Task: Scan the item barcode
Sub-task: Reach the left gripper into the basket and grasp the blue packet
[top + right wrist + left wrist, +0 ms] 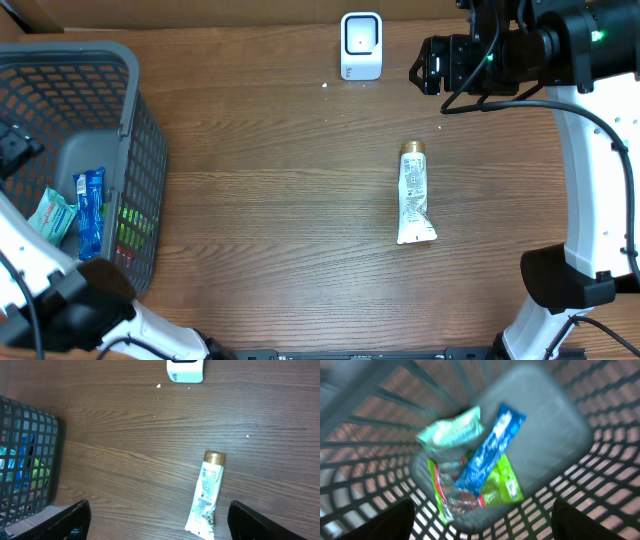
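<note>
The left tool (482, 527) is gaping empty over the basket (75, 50); the right tool (160, 527) is gaping empty at the scanner's (361, 45) three o'clock.

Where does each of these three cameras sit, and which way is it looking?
Overhead: above the table, facing straight down: basket, tube, scanner, both arms.
Left wrist: on the left arm, looking down into the basket at packets; left fingers show.
Right wrist: on the right arm, looking down at tube and scanner; right fingers show.
Shared: overhead and right wrist both show tube, scanner, basket.
</note>
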